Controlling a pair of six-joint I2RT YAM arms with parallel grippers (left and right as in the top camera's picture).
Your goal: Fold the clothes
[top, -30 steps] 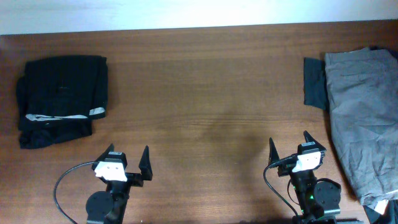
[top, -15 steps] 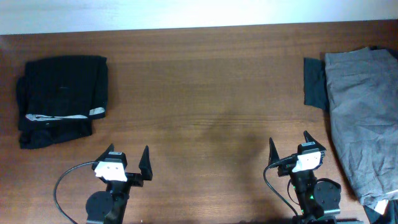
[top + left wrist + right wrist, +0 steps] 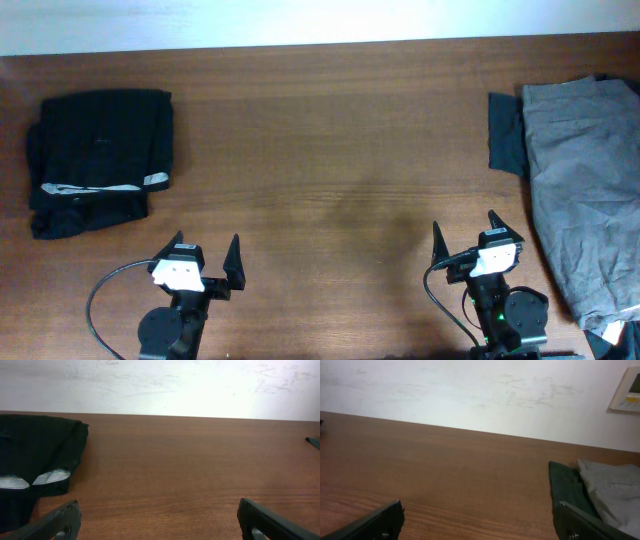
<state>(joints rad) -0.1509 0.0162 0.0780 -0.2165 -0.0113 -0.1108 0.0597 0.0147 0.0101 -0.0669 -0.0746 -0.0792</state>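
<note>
The clothes, grey-khaki shorts (image 3: pixel 585 190), lie spread along the table's right edge, partly over a dark garment (image 3: pixel 505 135); a corner of the shorts (image 3: pixel 615 487) shows at the right of the right wrist view. My right gripper (image 3: pixel 465 232) stands open near the front edge, just left of the shorts and apart from them. Far from the shorts, my left gripper (image 3: pixel 207 252) is open at the front left. Nothing lies between the fingers (image 3: pixel 60 520) in the left wrist view or between the fingers (image 3: pixel 380 520) in the right wrist view.
A folded black garment (image 3: pixel 98 160) with a pale stripe rests at the back left, also seen as the black garment (image 3: pixel 35 455) in the left wrist view. A white wall (image 3: pixel 160 385) runs behind the brown wooden table (image 3: pixel 330 180). A wall panel (image 3: pixel 629 390) is at the upper right.
</note>
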